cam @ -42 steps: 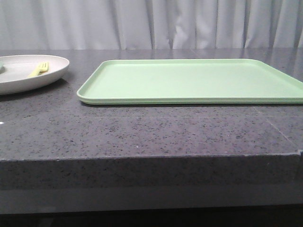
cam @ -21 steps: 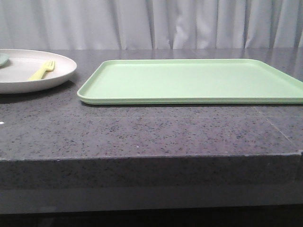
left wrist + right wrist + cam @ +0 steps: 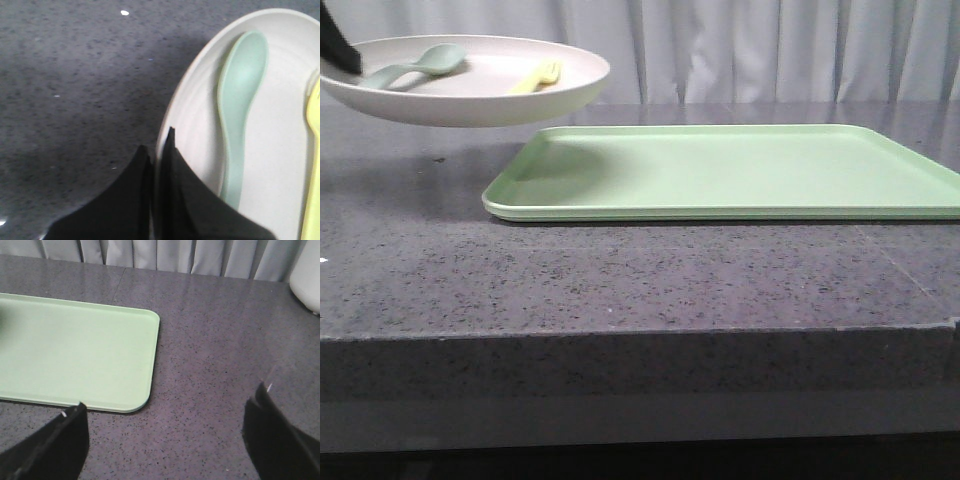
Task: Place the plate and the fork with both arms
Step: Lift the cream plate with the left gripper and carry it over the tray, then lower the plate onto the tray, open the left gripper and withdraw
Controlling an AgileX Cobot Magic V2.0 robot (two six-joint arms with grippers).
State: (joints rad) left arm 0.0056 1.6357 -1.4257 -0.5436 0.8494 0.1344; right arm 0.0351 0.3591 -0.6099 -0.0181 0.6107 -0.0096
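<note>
The off-white plate [image 3: 470, 108] hangs in the air at the left, above the table, with its right edge near the tray's left end. The yellow fork [image 3: 538, 75] lies in it, beside a pale green spoon [image 3: 420, 65]. My left gripper [image 3: 338, 45] is shut on the plate's left rim. In the left wrist view the gripper [image 3: 157, 142] pinches the rim [image 3: 186, 95], with the spoon [image 3: 240, 100] and the fork [image 3: 314, 150] inside the plate. My right gripper [image 3: 170, 397] is open and empty over bare table, near the tray's right end; it does not show in the front view.
The light-green tray [image 3: 720, 170] lies flat on the dark speckled table, from the middle to the right; it also shows in the right wrist view [image 3: 75, 350]. A white object [image 3: 306, 275] stands at the table's far right. A grey curtain hangs behind.
The plate, with fork and spoon in it, has risen off the table and moved right toward the tray. The left gripper has come into the front view.
</note>
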